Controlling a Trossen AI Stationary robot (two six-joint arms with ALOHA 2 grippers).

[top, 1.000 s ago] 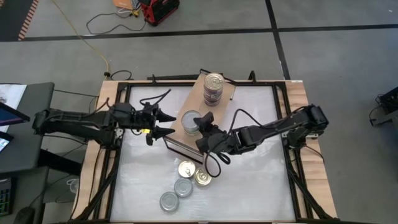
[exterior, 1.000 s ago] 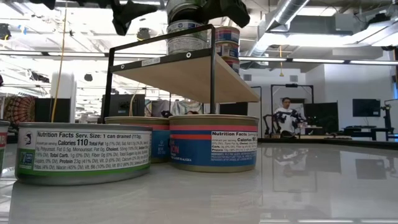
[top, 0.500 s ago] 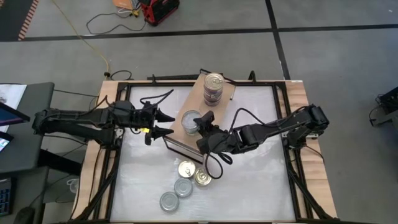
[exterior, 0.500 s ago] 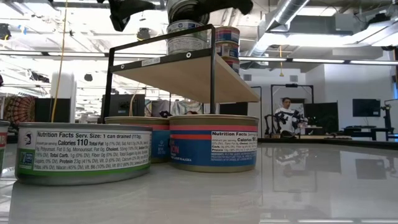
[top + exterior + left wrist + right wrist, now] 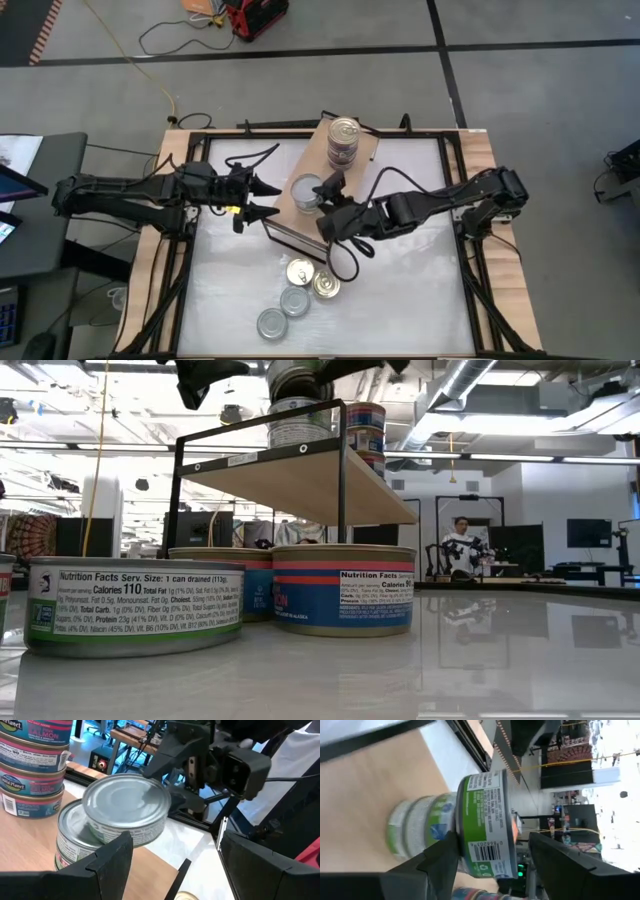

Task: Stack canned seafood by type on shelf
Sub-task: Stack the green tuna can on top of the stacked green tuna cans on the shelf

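My right gripper (image 5: 332,203) has its fingers spread around the top tin (image 5: 487,822) of a green stack of three on the shelf (image 5: 322,165). That tin sits off-centre on the one below. Beyond stands the salmon stack (image 5: 343,142). My left gripper (image 5: 272,197) waits spread beside the shelf. Four tins (image 5: 296,290) lie in front.

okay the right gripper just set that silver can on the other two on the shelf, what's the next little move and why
Probably draw the right gripper straight back. Its fingers are open and the top can sits off-centre on the can below, so a sideways brush could tip it.
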